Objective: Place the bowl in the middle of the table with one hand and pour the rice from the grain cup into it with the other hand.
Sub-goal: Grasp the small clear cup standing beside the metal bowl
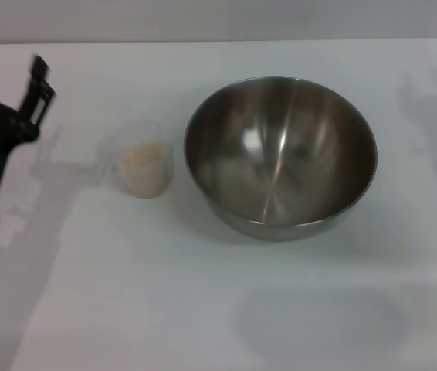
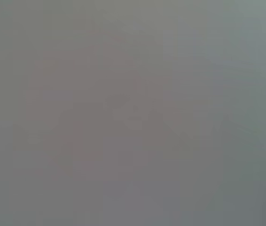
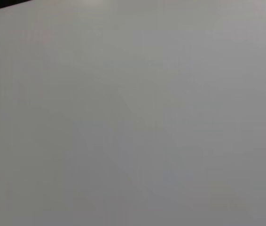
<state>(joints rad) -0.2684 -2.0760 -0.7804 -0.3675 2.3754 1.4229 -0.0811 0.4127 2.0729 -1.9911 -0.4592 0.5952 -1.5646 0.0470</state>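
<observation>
Hovering at the worktop's [image 1: 218, 309] left edge, the left gripper [image 1: 8, 73] stands spread and empty. The grain cup [image 1: 143, 168], holding rice [image 1: 141, 162], sits nearby, just beside the centred bowl [image 1: 280, 154]. Advisable: approach level, gripping the cup's wall upright.

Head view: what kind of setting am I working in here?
Probably a bare test bench, not a kitchen: a plain white table holding only a steel bowl and a grain cup of rice, left tool open alongside.

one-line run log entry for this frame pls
left gripper: open, table's left edge | right arm: unseen | bowl: empty | grain cup: rice inside, untouched
</observation>
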